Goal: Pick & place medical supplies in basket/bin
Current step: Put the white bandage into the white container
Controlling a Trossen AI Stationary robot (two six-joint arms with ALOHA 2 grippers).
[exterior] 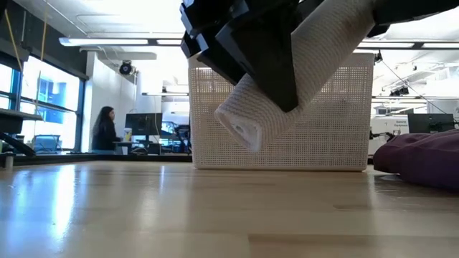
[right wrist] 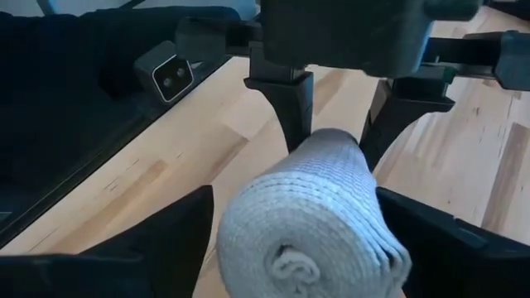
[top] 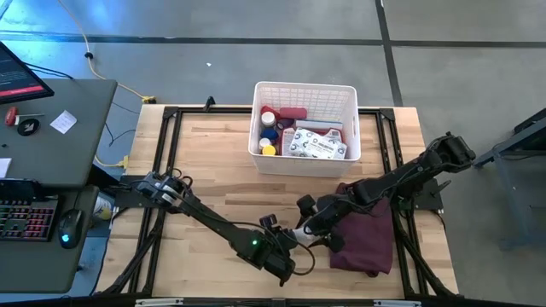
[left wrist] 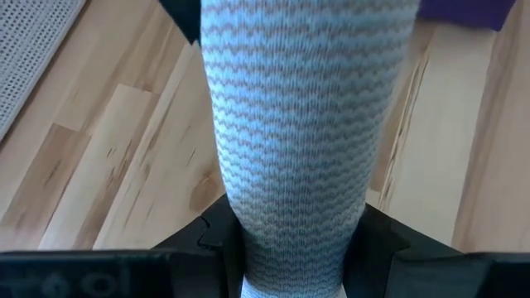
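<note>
Both grippers, left (top: 288, 245) and right (top: 309, 223), are apparently gripping the roll (top: 300, 232) (lifted), beside the cloth (top: 365, 239), near the basket (top: 304, 94).

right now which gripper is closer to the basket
Right. The right gripper is in front of the basket, beside the maroon cloth; the left gripper, gripping the white roll, is farther from it.

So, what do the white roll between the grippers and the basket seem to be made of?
The white roll looks like soft woven or knitted bandage fabric with a matte finish: wavy ribbed threads show, and its end shows wound layers. The basket looks like rigid white plastic, probably moulded: its walls are a fine regular lattice of small holes.
</note>
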